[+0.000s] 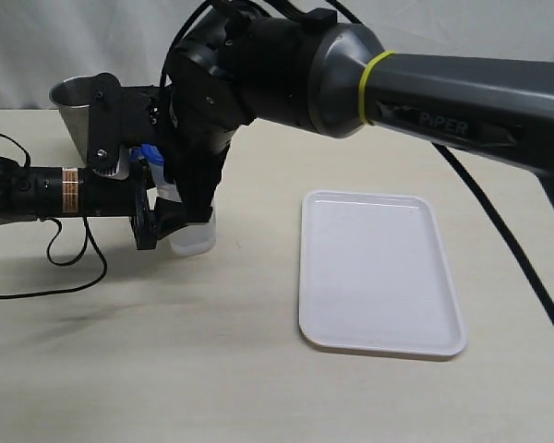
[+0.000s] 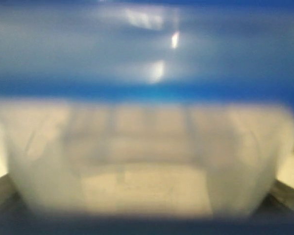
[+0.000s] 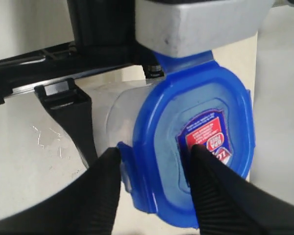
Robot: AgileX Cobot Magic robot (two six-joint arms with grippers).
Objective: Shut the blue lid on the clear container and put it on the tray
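Well, the room view has the left gripper (image 1: 171,226) clamped on the clear container (image 1: 194,242) toward the desk's (image 1: 258,388) left edge, with the tray (image 1: 379,277) well apart. Left wrist: blue lid (image 2: 147,49) and container, blurred. Right wrist alone shows the right gripper (image 3: 156,152) parted, fingertips (image 3: 202,164) on the lid.

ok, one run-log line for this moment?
left gripper: clamped on clear container | blue lid: on container | right gripper: jaws apart, straddling lid edge | tray: container not yet on it
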